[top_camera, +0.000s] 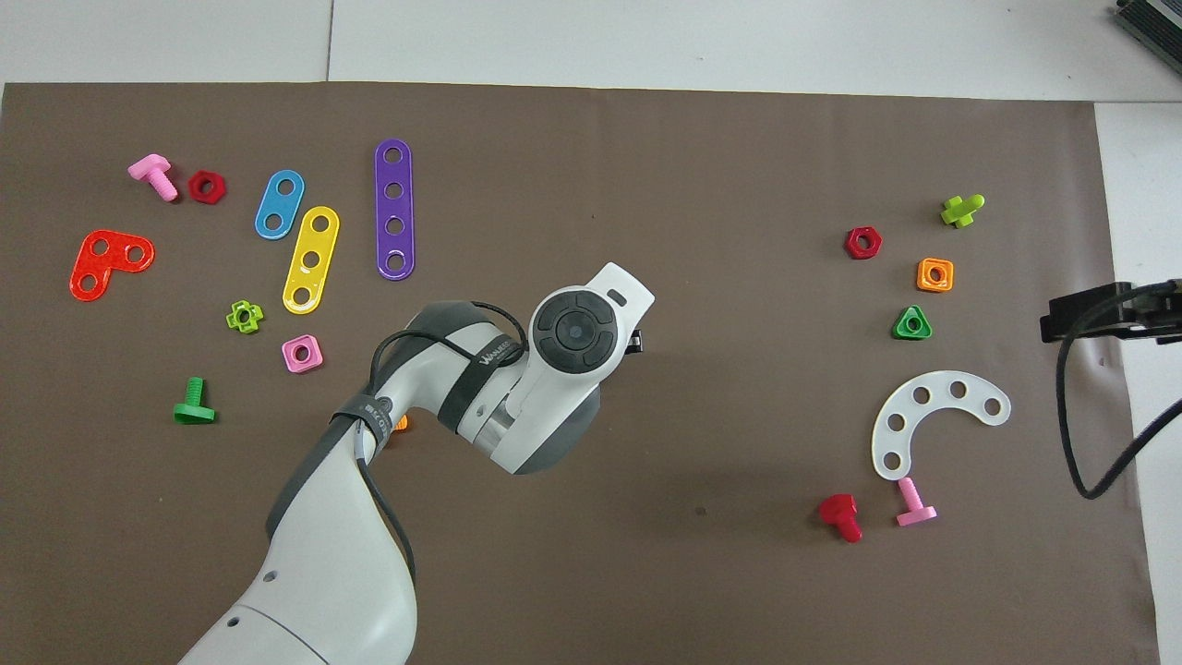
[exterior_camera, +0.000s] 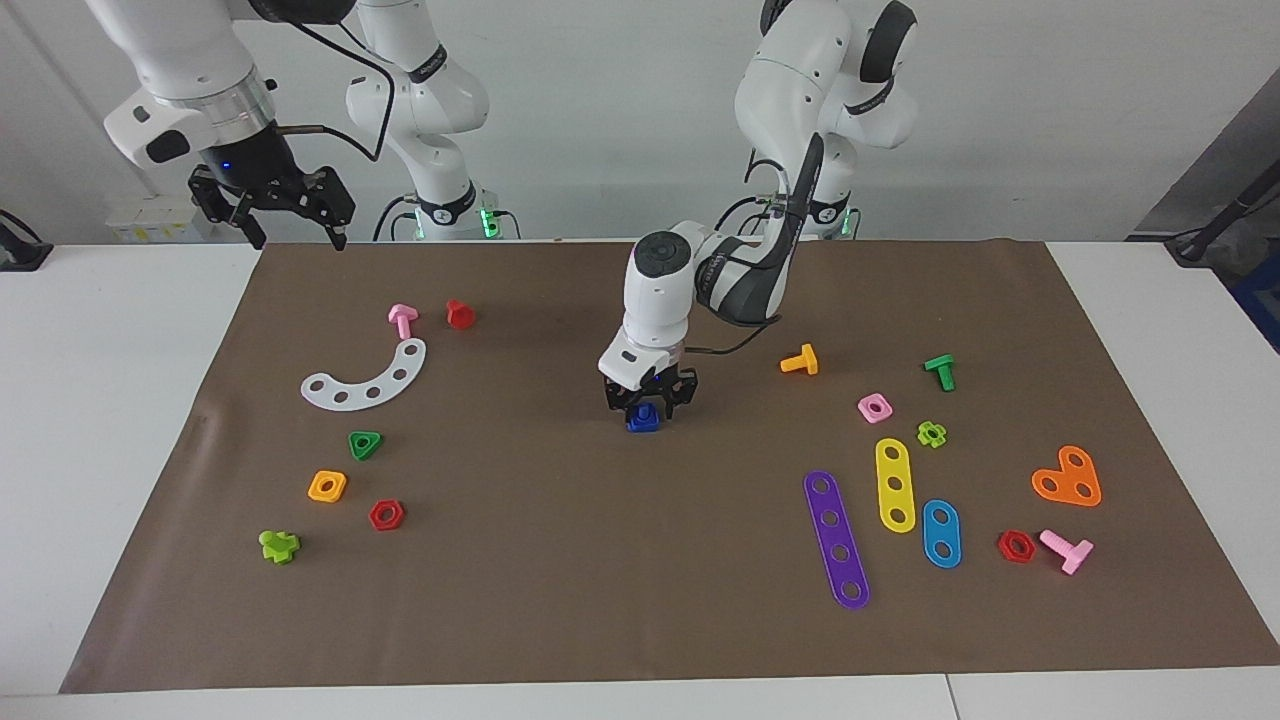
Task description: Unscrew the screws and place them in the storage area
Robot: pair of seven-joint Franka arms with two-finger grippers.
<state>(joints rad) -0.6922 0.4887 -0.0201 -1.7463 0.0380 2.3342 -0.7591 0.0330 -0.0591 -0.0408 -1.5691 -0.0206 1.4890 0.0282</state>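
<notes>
One camera sits high across the counter (exterior_camera: pixel 120 420) and faces the two robots, taking in the whole brown mat (exterior_camera: pixel 600 560) and both arm bases. The other hangs high above the robots' end, looking forward and steeply down. Both share the mat, seen half a turn apart.

A plain pale grey wall (exterior_camera: pixel 620 120) was observed along the robots' end of the table. The white table top (exterior_camera: pixel 100 420) was largely covered by a rectangular brown paper mat (exterior_camera: pixel 600 560), with bare white margins left at both ends. A seam between two white panels (top_camera: pixel 330 42) was noted in the overhead view. Even, diffuse light was recorded, with only soft shadows cast. A dark slanted structure (exterior_camera: pixel 1225 160) was seen at the left arm's end; its nature could not be determined.
</notes>
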